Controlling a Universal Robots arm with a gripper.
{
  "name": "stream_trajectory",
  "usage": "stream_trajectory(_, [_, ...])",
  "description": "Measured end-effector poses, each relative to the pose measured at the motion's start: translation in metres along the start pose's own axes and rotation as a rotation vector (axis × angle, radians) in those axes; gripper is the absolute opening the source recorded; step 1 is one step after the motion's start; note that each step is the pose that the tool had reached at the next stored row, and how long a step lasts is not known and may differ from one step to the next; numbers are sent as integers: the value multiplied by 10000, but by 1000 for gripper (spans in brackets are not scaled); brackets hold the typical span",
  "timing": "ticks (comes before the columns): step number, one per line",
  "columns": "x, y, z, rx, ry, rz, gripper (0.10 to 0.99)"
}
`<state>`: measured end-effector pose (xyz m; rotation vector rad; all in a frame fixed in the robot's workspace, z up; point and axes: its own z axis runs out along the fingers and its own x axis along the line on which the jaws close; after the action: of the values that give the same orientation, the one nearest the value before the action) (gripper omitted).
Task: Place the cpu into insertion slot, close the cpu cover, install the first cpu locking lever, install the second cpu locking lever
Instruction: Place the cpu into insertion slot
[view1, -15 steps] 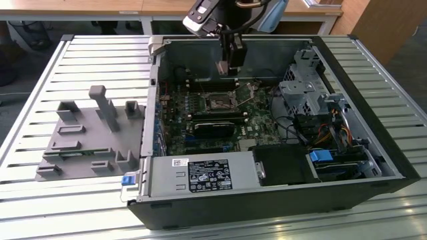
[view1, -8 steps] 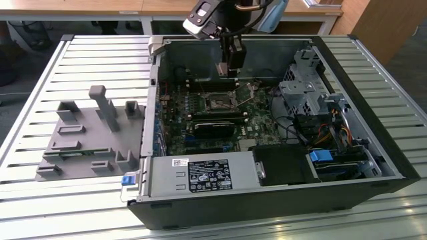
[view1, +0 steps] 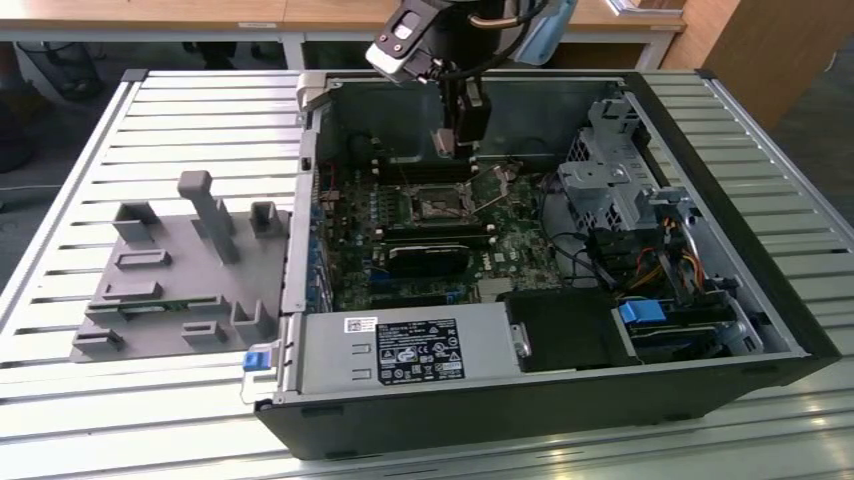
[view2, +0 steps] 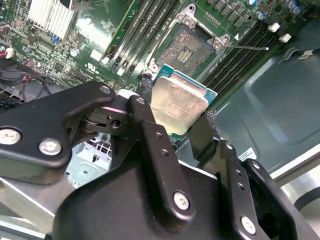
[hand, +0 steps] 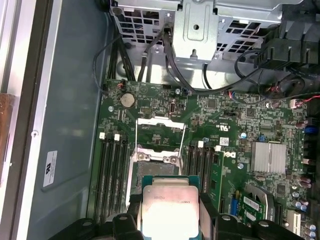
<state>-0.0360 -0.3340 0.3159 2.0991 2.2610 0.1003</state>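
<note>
On the exterior view's left, one grey fixture (view1: 180, 275) sits on the slatted table (view1: 80, 420), just beside the one open computer case (view1: 747, 300). At upper centre, one gripper (view1: 459, 148) hangs over the motherboard (view1: 514, 235). In the second wrist view its two jaws are clenched on opposite edges of the single cpu (view2: 179, 102), which is clear of the board. In the first wrist view the one insertion slot (hand: 155, 159) lies uncovered, its cpu cover (hand: 161, 120) standing open, with a bank of long black memory slots (hand: 112, 175) on each flank.
</note>
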Motion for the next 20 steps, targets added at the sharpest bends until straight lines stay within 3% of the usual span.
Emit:
stream_trajectory(12, [8,-9,112,4,-3,37,537])
stream_trajectory(20, [35,-17,240,23,-4,58,537])
